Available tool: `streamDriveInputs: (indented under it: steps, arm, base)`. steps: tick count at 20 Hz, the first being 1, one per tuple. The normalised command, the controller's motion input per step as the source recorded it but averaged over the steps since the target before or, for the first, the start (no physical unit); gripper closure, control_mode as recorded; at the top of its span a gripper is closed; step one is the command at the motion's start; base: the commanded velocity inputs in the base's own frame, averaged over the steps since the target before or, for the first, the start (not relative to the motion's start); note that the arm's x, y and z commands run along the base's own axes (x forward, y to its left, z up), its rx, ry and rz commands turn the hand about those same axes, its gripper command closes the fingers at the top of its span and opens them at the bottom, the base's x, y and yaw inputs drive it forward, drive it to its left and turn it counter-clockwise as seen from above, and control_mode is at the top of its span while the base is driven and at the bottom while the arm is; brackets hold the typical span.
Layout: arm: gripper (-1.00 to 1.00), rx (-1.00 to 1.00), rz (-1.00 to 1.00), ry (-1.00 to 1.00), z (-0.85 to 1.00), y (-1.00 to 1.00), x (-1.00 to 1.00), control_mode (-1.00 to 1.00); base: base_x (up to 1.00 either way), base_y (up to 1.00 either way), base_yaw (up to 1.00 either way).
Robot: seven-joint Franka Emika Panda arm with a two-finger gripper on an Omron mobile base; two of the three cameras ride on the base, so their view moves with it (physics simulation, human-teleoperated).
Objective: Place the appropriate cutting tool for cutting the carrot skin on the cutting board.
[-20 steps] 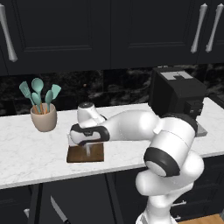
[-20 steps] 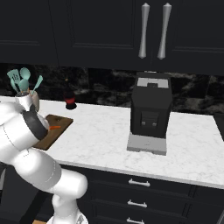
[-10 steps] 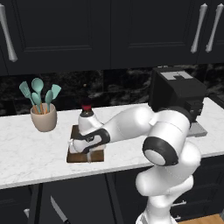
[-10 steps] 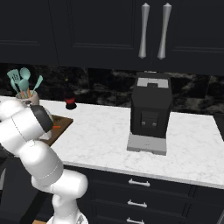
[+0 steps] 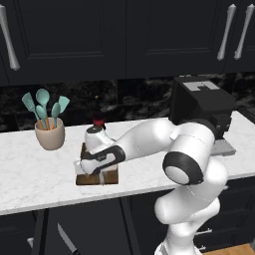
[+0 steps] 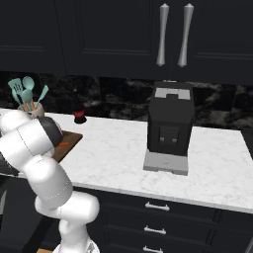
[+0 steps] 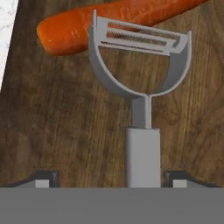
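Hand view, nearest first: gripper low over the cutting board, finger tips spread wide to either side of the peeler handle, with gaps on both sides, so the jaws are apart and not clamping it. Peeler lies on the board, handle toward the gripper, loop head pointing away. Head's blade bar sits right against the carrot; cannot tell if touching or overlapping. Carrot lies crosswise on the board, beyond the peeler head. White marble counter shows past the board's edge.

Left base view: arm bent down over the cutting board, hand covering most of it; gripper at the board's near end. Behind the board, a small dark red bottle. Left of the board, a beige utensil crock with teal spatulas. Right of the board, well apart, a black coffee machine.

Right base view: the board peeks out behind the arm's elbow, a bit of carrot on it. Dark cabinets above.
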Motion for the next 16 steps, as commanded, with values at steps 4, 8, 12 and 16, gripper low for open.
streamDriveInputs:
  steps: [4,8,12,16]
  arm:
    - [-1.00,0.00,-0.03,0.00,0.57,-0.27,-0.28,-1.00]
    - [-1.00,0.00,-0.04,0.00,0.56,-0.30,-0.32,-1.00]
    - [-1.00,0.00,0.00,0.00,0.59,-0.22,-0.33,-1.00]
    - [-1.00,0.00,0.00,0.00,0.52,-0.24,-0.31,-1.00]
  base:
    - [0.00,0.00,0.00]
    - [0.00,0.00,0.00]
    - [0.00,0.00,0.00]
    - [0.00,0.00,0.00]
